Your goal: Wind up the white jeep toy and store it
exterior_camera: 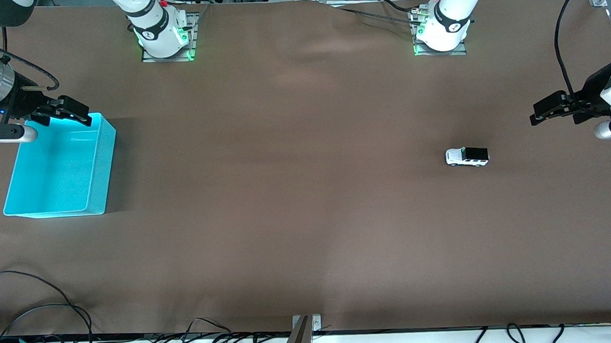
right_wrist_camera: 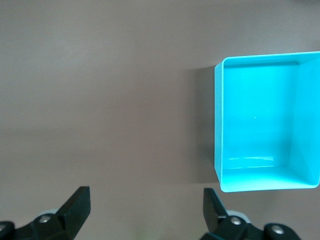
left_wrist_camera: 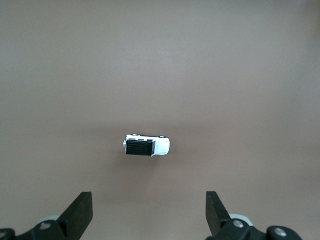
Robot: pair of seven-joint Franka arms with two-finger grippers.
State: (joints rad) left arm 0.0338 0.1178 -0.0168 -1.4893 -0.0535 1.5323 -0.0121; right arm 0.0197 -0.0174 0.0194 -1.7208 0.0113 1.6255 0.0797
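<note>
The white jeep toy stands on its wheels on the brown worktop, toward the left arm's end, about midway between the edge nearest the front camera and the edge where the arm bases stand. Its black roof faces up, and nothing touches it.

The cyan bin sits upright near the worktop's edge at the right arm's end, well apart from the jeep, at much the same depth or a little farther from the camera.

The left gripper hangs in the air over the left arm's end of the worktop, fingers spread wide and holding nothing; in the left wrist view the jeep lies on the bare surface, apart from the two fingertips.

The right gripper hovers over the bin's corner farthest from the camera, jaws likewise wide apart and empty; its wrist view shows the bin to one side.
</note>
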